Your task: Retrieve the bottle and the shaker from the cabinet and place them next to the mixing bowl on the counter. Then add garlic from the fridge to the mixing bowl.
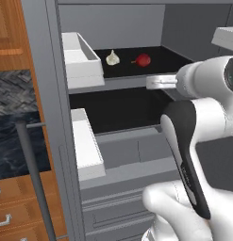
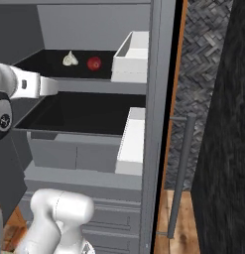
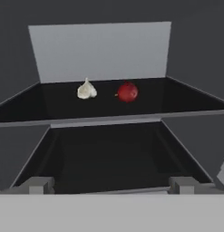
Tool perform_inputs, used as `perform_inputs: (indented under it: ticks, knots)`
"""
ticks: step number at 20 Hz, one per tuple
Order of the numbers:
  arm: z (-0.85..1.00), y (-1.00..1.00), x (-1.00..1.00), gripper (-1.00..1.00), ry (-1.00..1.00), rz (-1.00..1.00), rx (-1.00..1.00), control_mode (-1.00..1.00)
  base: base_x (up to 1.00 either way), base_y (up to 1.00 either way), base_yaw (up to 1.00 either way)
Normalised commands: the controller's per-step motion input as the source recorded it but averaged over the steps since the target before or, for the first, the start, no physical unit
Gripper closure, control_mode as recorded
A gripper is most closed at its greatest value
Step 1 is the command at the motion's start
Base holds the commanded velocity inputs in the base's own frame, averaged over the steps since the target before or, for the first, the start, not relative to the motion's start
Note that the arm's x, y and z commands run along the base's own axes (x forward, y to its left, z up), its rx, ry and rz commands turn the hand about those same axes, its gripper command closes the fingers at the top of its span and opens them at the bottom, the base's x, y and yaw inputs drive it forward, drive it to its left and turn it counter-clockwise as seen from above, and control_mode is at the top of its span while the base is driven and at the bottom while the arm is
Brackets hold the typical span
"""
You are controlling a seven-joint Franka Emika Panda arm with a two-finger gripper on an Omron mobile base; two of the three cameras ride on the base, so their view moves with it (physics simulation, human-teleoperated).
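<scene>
The fridge stands open in front of me. A white garlic bulb (image 3: 86, 89) lies on its upper black shelf (image 3: 177, 97), toward the back; it also shows from both sides as the garlic (image 1: 112, 58) (image 2: 70, 58). My gripper (image 3: 111, 186) is open, its two fingertips (image 3: 37, 185) spread wide with nothing between them. It points into the fridge just below the upper shelf's front edge, well short of the garlic. My hand (image 1: 161, 82) (image 2: 42, 85) hovers in front of that shelf.
A red round fruit (image 3: 127, 91) sits just right of the garlic. White door bins (image 1: 80, 59) (image 2: 131, 57) flank the opening. A lower black shelf (image 3: 109, 163) and grey drawers (image 1: 132, 153) lie beneath. Wooden cabinets (image 1: 9, 188) stand to the left.
</scene>
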Motion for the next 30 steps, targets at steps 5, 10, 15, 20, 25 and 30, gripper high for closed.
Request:
perform_inputs:
  ticks: [5,10,15,20,25,30]
  knots:
    - [0.19,-0.02,0.7,-1.0,0.25,0.0,0.01,-1.0,0.0,0.0,0.0]
    - [0.11,0.0,0.56,-1.0,0.18,0.04,0.0,-1.0,0.0,0.0,0.0]
    - [-0.16,0.17,0.5,-1.0,0.04,0.11,0.0,-1.0,0.0,0.0,0.0]
    - [-0.19,0.22,0.74,-1.0,0.0,0.08,0.0,-1.0,0.0,0.0,0.0]
    - [-0.08,0.19,0.89,-1.0,0.0,0.04,0.0,-1.0,0.0,0.0,0.0]
    - [-0.06,0.11,0.57,-1.0,0.01,0.0,0.0,-1.0,0.0,0.0,0.0]
